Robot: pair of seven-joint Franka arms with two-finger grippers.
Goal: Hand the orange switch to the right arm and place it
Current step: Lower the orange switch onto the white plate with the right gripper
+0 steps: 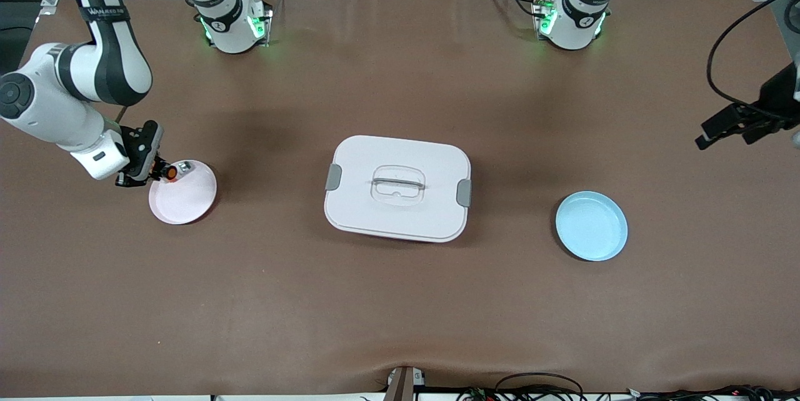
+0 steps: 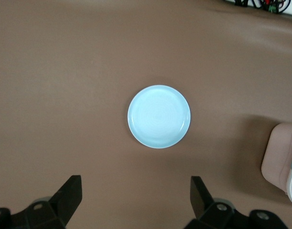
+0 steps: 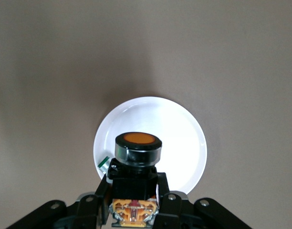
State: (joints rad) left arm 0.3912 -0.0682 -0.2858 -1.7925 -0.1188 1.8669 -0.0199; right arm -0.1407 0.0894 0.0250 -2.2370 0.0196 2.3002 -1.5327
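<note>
The orange switch [image 1: 169, 172], black with an orange cap, is held in my right gripper [image 1: 162, 173], which is shut on its black body. It hangs well above the edge of the pink plate [image 1: 187, 201] at the right arm's end of the table. It does not touch the plate. In the right wrist view the switch [image 3: 137, 151] stands between my fingers [image 3: 99, 191], with the plate [image 3: 184, 138] below it. My left gripper [image 1: 728, 131] is open and empty, up in the air at the left arm's end of the table; in its own view the gripper [image 2: 136, 198] shows spread wide.
A white lidded box [image 1: 397, 220] with grey clips sits mid-table; its corner shows in the left wrist view [image 2: 279, 152]. A light blue plate [image 1: 591, 226] lies toward the left arm's end, below the left wrist camera [image 2: 159, 116]. A small silvery piece [image 1: 184, 167] lies on the pink plate beside the switch [image 3: 103, 162].
</note>
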